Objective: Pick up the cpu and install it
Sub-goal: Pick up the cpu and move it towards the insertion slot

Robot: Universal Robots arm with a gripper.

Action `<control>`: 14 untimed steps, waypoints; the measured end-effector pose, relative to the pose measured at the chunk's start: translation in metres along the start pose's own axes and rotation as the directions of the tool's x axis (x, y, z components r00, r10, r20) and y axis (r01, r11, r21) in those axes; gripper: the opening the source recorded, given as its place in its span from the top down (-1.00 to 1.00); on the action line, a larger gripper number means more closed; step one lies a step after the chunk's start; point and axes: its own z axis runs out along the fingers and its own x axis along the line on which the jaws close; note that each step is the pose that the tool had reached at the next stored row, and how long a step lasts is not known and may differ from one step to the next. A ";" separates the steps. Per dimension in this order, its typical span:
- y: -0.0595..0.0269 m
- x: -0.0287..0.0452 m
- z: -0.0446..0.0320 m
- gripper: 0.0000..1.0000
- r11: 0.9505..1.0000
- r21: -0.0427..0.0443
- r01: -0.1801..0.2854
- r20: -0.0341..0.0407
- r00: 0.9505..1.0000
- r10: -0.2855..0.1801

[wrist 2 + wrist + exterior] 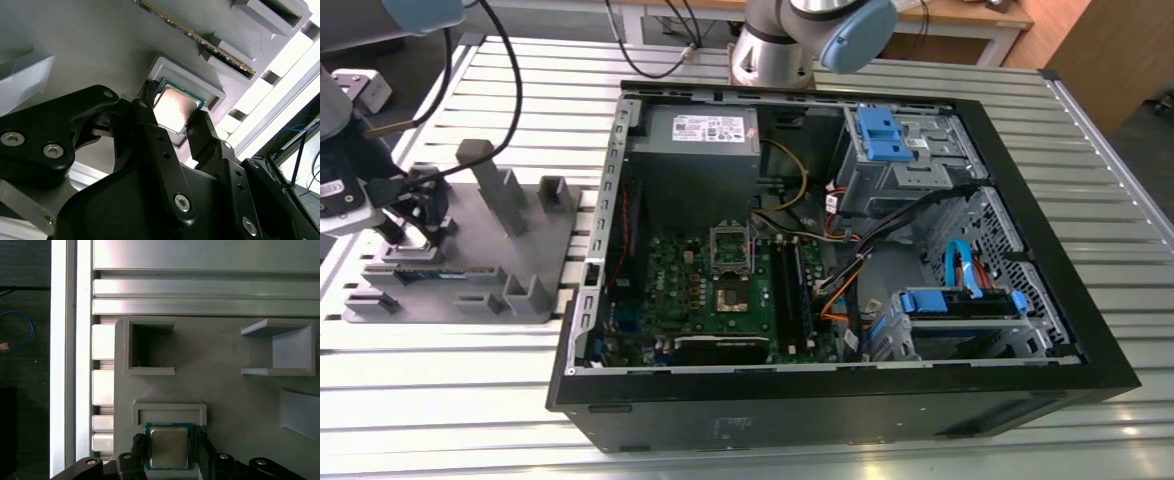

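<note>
A slatted table of ribbed silver aluminium (454, 400) carries everything. On it, across the middle and the exterior view's right, lies an open black metal computer case (854, 400), a large rectangular box. It holds a green circuit motherboard (680, 280) low and centre, a grey boxy power supply (700, 135) above that, blue plastic drive brackets (881, 135) at the upper right, and loose black and orange cables between them.

At the exterior view's left sits a matt grey moulded plastic fixture tray (540, 250), a flat slab with upright posts, slots and walled pockets. One of these is a deep square pocket (150, 371), shadowed inside. A long thin dark memory stick (210, 46) stands on edge in a narrow slot.

The cpu (175, 107) is a small flat square chip with a smooth, shiny silver-grey metal top and a thin green rim. It lies flat in a shallow raised square recess of the tray, near the memory stick.

The black angular metal gripper (170, 439) hangs over the tray at the exterior view's far left. In both wrist views its two fingers (139, 444) are part open and stand at the chip's opposite edges, straddling it without gripping where it lies in the recess.
</note>
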 end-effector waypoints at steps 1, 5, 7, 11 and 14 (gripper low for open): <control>0.0000 0.0000 0.0002 -0.06 1.000 0.000 0.000 0.000 1.000 0.000; 0.0000 0.0000 0.0004 -0.06 1.000 0.000 0.000 0.000 1.000 0.000; 0.0000 0.0000 0.0004 -0.06 1.000 0.000 0.000 0.000 1.000 0.000; 0.0000 0.0000 0.0013 -0.06 1.000 0.000 0.000 0.000 1.000 0.000; 0.0000 0.0000 0.0014 -0.06 1.000 0.000 0.000 0.000 1.000 0.000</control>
